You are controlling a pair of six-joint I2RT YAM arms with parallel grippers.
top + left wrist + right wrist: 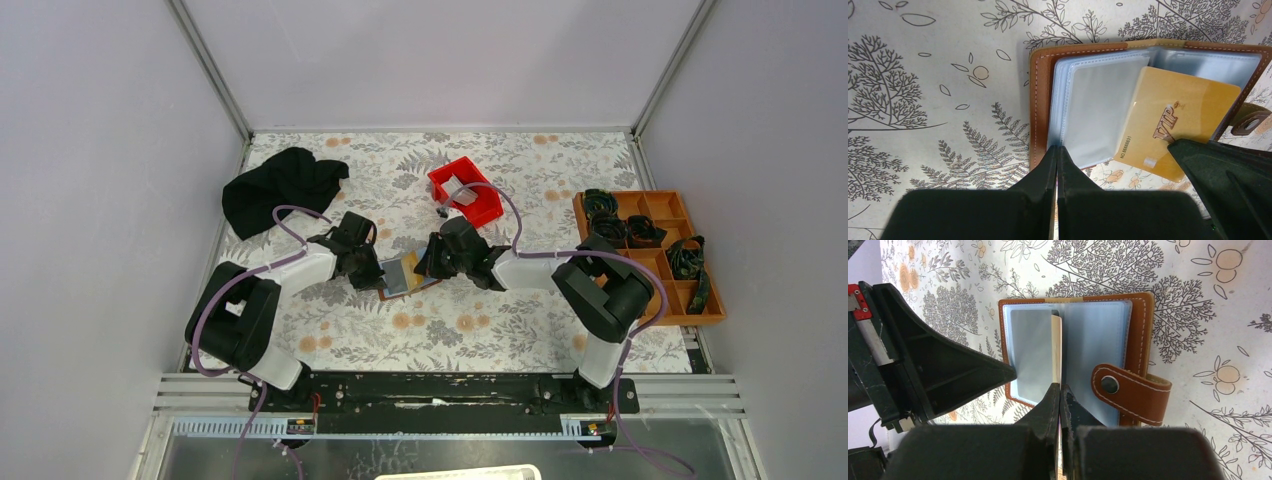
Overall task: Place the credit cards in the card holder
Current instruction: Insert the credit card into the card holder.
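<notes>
The card holder (1039,100), a brown leather wallet, lies open on the flowered table, its clear inner pockets (1098,105) facing up. My left gripper (1057,148) is shut, its tips resting on the near edge of the left-hand pocket with nothing seen between them. A gold credit card (1173,117) marked VIP slants over the wallet's middle fold. My right gripper (1060,386) is shut on this card (1056,347), which stands on edge above the pockets. The tab clasp (1130,390) lies folded out at the side. From above, both grippers meet over the wallet (400,282).
A red bin (466,192) holding a grey card stands behind the wallet. A black cloth (280,186) lies at the back left. An orange-brown compartment tray (655,250) with dark straps sits at the right edge. White walls close in the table.
</notes>
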